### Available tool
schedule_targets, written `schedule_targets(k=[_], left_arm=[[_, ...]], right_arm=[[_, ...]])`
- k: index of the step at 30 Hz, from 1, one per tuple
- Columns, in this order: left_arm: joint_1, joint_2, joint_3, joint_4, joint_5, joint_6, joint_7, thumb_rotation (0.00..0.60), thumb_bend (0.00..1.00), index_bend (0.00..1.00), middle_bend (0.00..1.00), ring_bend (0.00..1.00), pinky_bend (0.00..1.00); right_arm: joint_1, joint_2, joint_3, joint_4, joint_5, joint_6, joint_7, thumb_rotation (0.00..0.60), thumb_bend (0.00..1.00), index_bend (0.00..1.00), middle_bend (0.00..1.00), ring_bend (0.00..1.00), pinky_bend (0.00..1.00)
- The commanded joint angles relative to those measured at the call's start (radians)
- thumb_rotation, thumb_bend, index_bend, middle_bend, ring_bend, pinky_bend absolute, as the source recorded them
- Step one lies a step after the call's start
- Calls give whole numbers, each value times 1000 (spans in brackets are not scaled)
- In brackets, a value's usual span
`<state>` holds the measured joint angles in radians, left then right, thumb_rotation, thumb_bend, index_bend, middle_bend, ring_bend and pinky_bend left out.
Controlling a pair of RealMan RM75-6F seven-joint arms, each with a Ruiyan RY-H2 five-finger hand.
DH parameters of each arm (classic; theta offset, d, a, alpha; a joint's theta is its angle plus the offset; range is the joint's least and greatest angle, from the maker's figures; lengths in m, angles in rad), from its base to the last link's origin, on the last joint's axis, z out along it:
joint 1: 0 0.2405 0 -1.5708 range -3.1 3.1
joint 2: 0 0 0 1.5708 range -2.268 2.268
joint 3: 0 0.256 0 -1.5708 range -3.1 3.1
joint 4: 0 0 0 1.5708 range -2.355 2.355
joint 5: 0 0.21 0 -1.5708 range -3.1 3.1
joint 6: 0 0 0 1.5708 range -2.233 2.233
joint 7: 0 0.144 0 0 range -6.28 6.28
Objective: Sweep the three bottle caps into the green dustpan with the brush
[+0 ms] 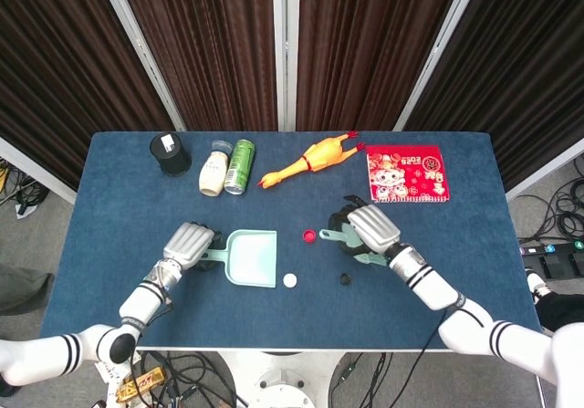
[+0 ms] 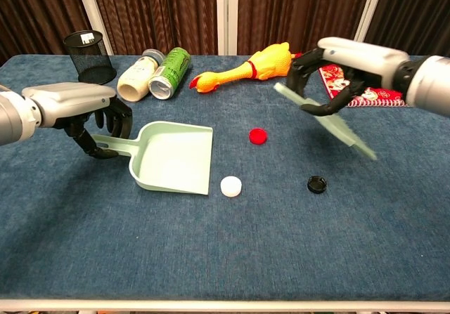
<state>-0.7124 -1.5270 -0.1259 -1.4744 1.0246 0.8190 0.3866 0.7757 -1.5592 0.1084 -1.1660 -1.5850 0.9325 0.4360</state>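
Observation:
The green dustpan (image 1: 253,257) (image 2: 174,159) lies left of centre, its mouth facing right. My left hand (image 1: 188,244) (image 2: 90,117) grips its handle. A white cap (image 1: 289,280) (image 2: 230,185) sits just off the pan's right edge. The red cap (image 1: 309,236) (image 2: 258,136) lies further back, and the black cap (image 1: 345,279) (image 2: 316,184) is to the right. My right hand (image 1: 367,230) (image 2: 334,72) holds the pale green brush (image 2: 327,121) above the table, right of the red cap, with the brush slanting down toward the black cap.
Along the back stand a black mesh cup (image 1: 170,153) (image 2: 90,57), a white bottle (image 1: 213,169) and a green can (image 1: 240,165) lying side by side, a yellow rubber chicken (image 1: 309,161) (image 2: 249,68), and a red notebook (image 1: 406,174).

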Motion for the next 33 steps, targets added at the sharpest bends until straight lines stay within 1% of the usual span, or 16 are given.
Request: schedule_targets(k=[1,3,6,11,17,21,25,28,31,33], left_arm=[[-23,8,0,-3,-32,-25,21,600,372,559,540,384,365],[-40,12,-2,-5,-61,-48,29,600,372,559,540,384,364],[-63,20,-3,-12,-94,-72,37,600,372,559,540,384,364],[-94,29,-3,-24,-122,-96,36,600,373,559,540,384,361],[-127,17,2,-5,-158,-115,30,600,372,559,540,384,361],[-142,14,5,-3,-180,-114,25,600,373,559,540,384,361],[-158,11,11,-7,-191,-111,28,600,373,559,540,384,361],[-170,7,16,-16,-198,-108,32,600,374,559,540,384,361],[-181,8,21,-28,-200,-103,39,600,374,559,540,384,361],[-187,9,24,-35,-200,-99,42,600,374,559,540,384,361]], right_arm=[[64,-93,-27,122,-77,19,103,600,549,775,696,324,120],[88,-127,-37,175,-100,26,137,600,555,783,698,324,120],[107,-167,-51,228,-119,46,181,600,560,788,700,324,120],[103,-201,-68,269,-139,118,220,600,580,788,700,324,120],[133,-267,-83,359,-138,108,285,600,582,789,700,324,120],[149,-305,-98,396,-164,160,350,600,584,793,704,324,120],[152,-313,-117,389,-183,203,386,600,585,796,706,324,120],[137,-296,-121,364,-185,253,389,600,585,796,705,324,120],[104,-246,-115,308,-169,305,372,600,588,795,706,324,120],[78,-203,-111,259,-154,329,338,600,595,795,706,324,120]])
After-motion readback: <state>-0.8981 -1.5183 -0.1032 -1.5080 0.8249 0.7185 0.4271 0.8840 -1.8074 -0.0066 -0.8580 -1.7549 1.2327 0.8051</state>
